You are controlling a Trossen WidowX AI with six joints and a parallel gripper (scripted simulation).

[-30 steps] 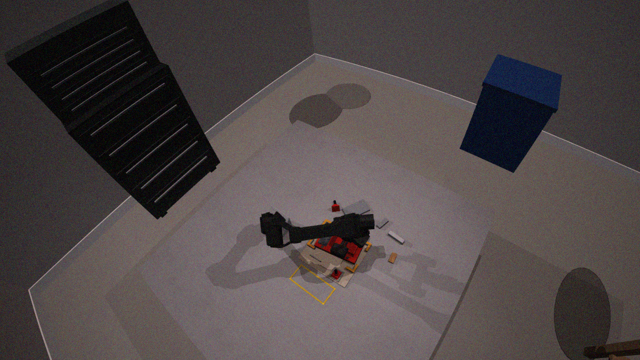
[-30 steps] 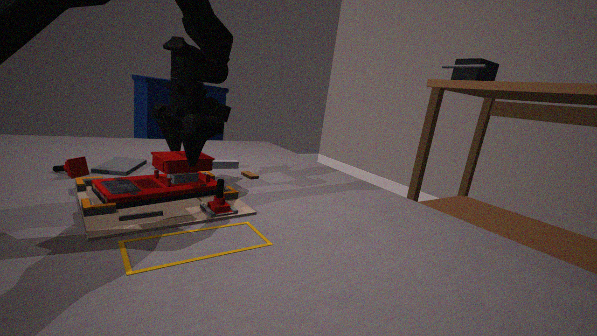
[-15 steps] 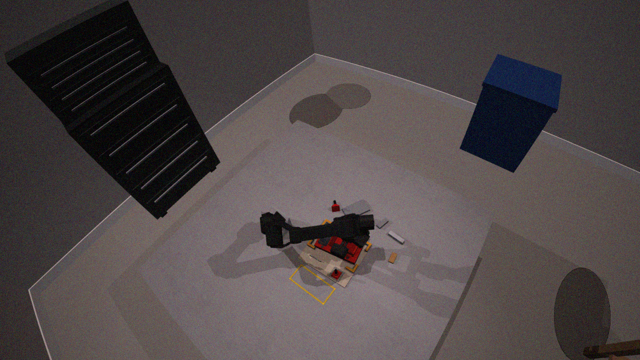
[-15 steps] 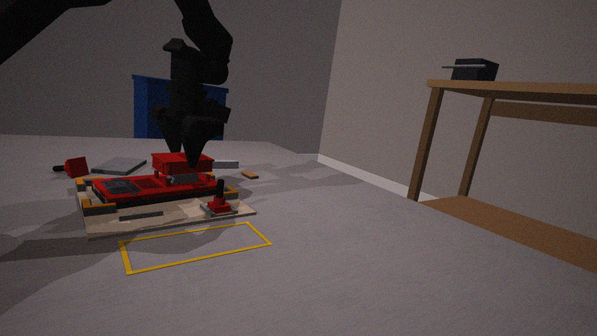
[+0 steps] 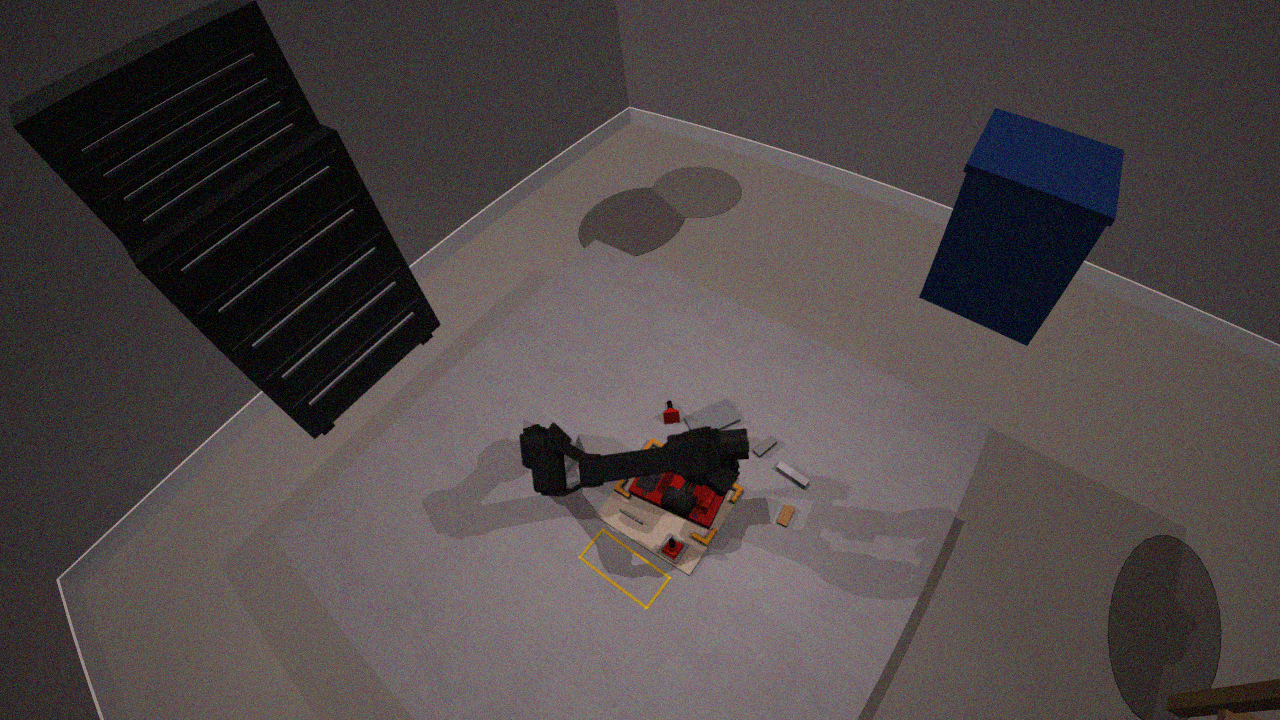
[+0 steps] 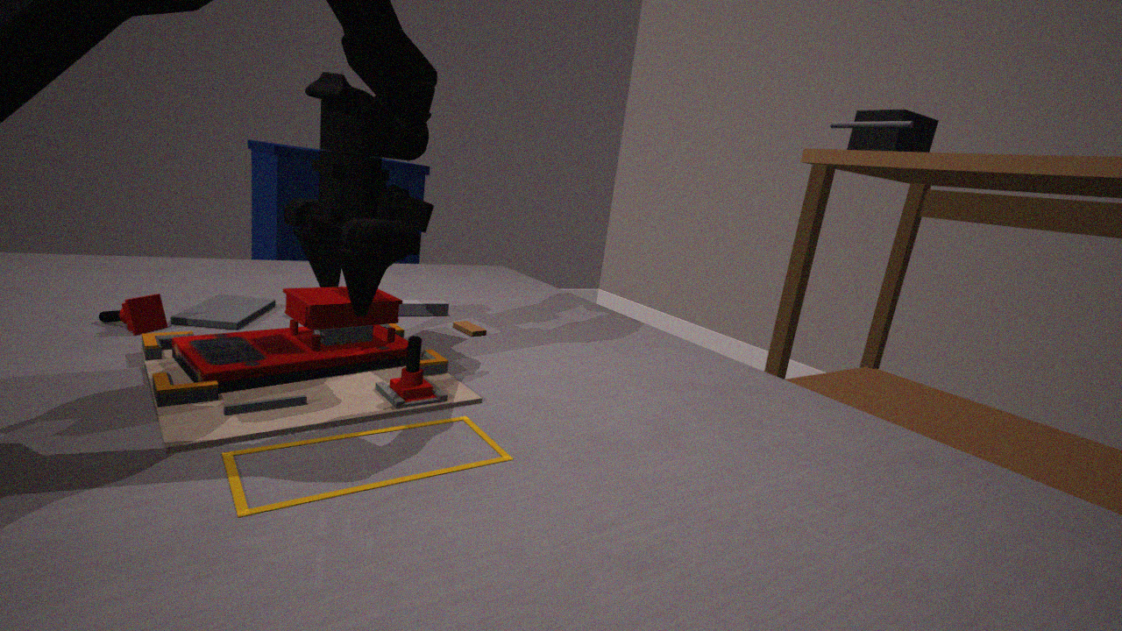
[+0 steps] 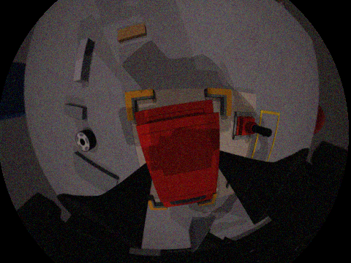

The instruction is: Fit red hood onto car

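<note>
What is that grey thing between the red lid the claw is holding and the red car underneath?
The engine block, grey, shows in the exterior view between the hood, clamped by the gripper, and the chassis deck.
</note>
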